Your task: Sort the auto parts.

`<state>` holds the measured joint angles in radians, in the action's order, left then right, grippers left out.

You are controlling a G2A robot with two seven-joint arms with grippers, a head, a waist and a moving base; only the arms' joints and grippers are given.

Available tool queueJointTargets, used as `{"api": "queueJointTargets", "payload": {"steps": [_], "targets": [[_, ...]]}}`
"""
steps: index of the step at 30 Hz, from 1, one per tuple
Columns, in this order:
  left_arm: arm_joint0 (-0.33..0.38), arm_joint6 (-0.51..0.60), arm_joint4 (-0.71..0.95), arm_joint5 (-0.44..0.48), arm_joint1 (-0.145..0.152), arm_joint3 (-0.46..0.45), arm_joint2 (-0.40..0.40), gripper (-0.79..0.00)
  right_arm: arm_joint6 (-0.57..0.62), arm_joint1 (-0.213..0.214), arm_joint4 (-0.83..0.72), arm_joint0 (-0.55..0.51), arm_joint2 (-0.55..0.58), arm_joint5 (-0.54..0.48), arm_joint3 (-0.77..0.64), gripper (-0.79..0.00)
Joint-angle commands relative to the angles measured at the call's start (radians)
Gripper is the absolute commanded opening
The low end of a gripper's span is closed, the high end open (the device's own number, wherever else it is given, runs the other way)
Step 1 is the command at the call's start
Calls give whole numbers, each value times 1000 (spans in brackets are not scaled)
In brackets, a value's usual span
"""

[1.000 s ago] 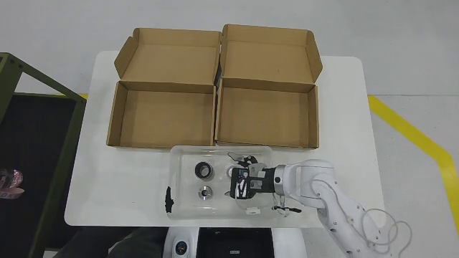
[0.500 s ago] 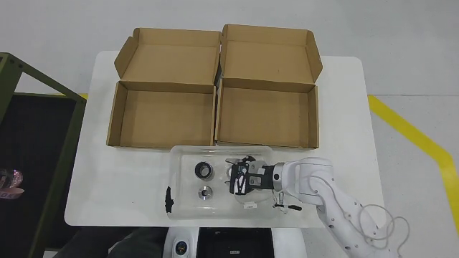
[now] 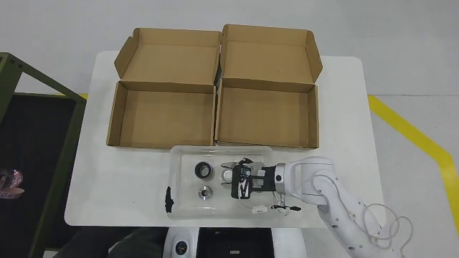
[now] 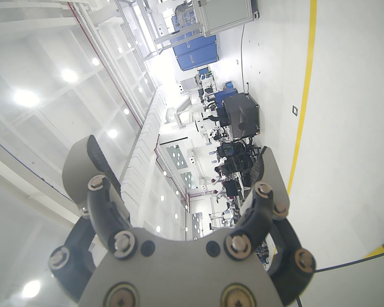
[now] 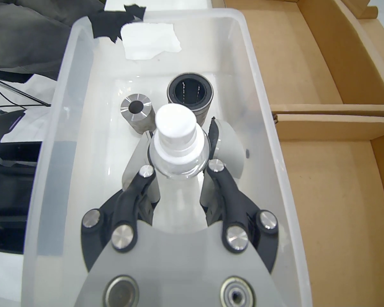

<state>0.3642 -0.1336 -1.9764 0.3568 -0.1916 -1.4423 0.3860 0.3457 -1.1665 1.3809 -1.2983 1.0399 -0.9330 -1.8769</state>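
white part (image 5: 174,126) — base hidden, bin (image 5: 185,12) cropped

Right arm bent, right gripper (image 5: 179,153) fingers clamped on white-capped part (image 5: 174,124). Left gripper (image 4: 177,151) fingers spread wide.

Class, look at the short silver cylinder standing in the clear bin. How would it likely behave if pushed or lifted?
The silver cylinder looks like machined metal, so it is probably stiff and heavy for its size. Its smooth, shiny face suggests a slippery grip. Standing on end in the smooth bin, it would likely slide; knocked over, it could roll.
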Motion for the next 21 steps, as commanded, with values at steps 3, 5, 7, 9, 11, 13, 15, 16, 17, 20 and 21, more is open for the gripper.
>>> {"api": "queueJointTargets", "payload": {"steps": [3,5,7,9,11,13,15,16,17,20,21], "targets": [[0,0,0,0,0,0,0,0,-55,6,-40,-1,18,-27,-31,-785],[0,0,0,0,0,0,0,0,-77,9,-31,-1,29,-26,-62,-785],[0,0,0,0,0,0,0,0,-106,11,-37,-6,40,-21,-85,-785],[0,0,0,0,0,0,0,0,-129,14,-37,-9,51,-17,-108,-785],[0,0,0,0,0,0,0,0,-143,16,-38,-11,60,-17,-126,-785],[0,0,0,0,0,0,0,0,-162,18,-47,-11,70,-14,-139,-785],[0,0,0,0,0,0,0,0,-177,20,-52,-9,79,-12,-148,-785],[0,0,0,0,0,0,0,0,-185,21,-55,-8,83,-9,-151,-785],[0,0,0,0,0,0,0,0,-193,22,-58,-6,87,-7,-153,-785],[0,0,0,0,0,0,0,0,-223,23,-71,3,101,10,-153,-785],[0,0,0,0,0,0,0,0,-229,23,-73,7,106,17,-152,-785]]}}
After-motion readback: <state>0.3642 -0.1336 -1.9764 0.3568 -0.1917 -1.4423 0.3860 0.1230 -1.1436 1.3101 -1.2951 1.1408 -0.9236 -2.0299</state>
